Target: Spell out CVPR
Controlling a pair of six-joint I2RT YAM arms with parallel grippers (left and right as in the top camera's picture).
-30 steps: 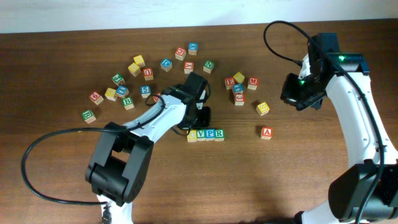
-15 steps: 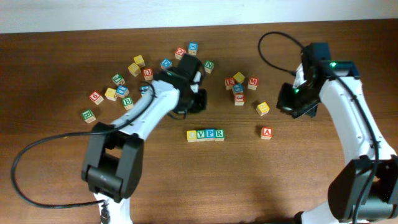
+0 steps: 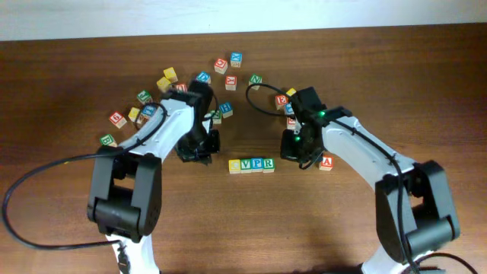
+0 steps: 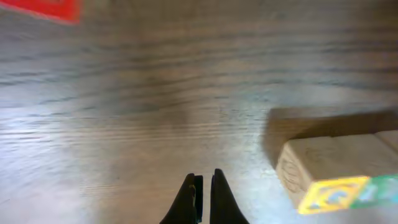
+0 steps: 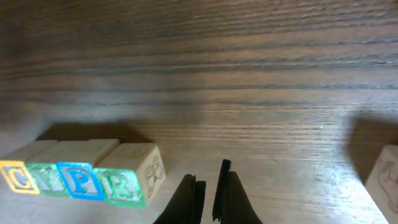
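Four cubes stand in a row on the wooden table, reading C (image 3: 234, 165), V (image 3: 246, 164), P (image 3: 257, 164), R (image 3: 268, 164). My left gripper (image 3: 199, 151) sits low just left of the yellow C cube (image 4: 326, 177), apart from it. In the left wrist view the left gripper (image 4: 204, 178) is shut on nothing. My right gripper (image 3: 294, 150) is just right of the green R cube (image 5: 121, 185). In the right wrist view the right gripper (image 5: 208, 177) is shut and empty, with the blue P (image 5: 79, 180), green V (image 5: 43, 177) and yellow C (image 5: 15, 177) lined up beyond.
Several loose letter cubes (image 3: 171, 76) lie scattered across the back of the table. A red A cube (image 3: 326, 162) lies right of my right gripper, and a cube's edge (image 5: 387, 180) shows at the right of the right wrist view. A red blur (image 4: 43, 7) fills the left wrist view's upper left corner.
The left gripper has drawn back from behind the row to its left end. The right arm has swung in from the far right to the row's right end. The four cubes have not moved.
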